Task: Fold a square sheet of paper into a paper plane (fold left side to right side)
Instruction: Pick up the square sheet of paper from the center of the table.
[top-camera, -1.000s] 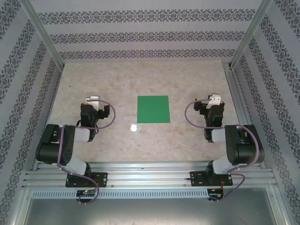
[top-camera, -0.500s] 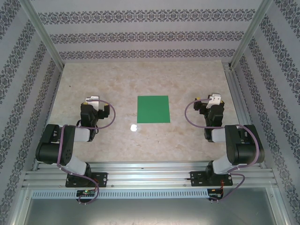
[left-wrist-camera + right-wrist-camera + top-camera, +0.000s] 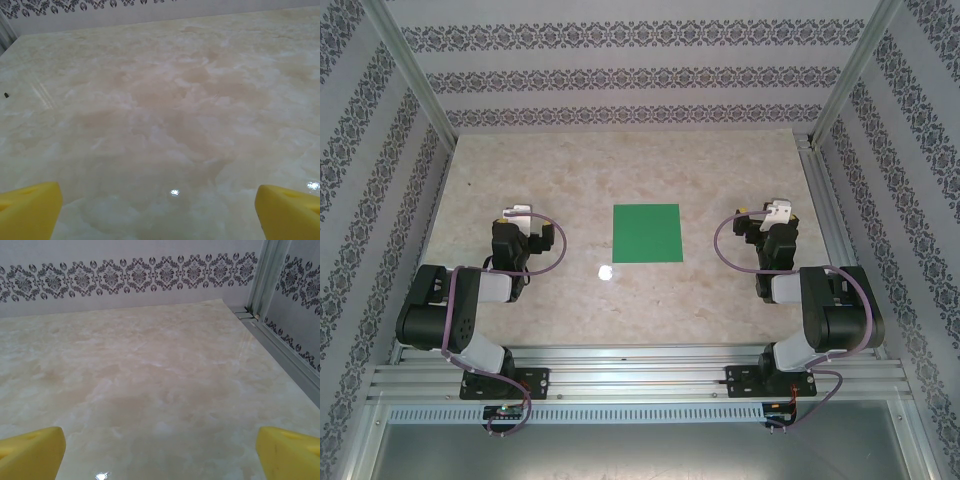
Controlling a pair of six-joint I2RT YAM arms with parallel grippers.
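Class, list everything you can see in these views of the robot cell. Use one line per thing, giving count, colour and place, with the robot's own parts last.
square sheet of paper: one, bright green, flat on the table between the arms
white speck: one, white, just off the sheet's near left corner
table: one, beige marbled, under everything
walls: three, white with dark floral bands, around the table
left arm: one, black, near edge, left of the sheet
right arm: one, black, near edge, right of the sheet
left gripper: one, yellow fingers, open over bare table
right gripper: one, yellow fingers, open over bare table
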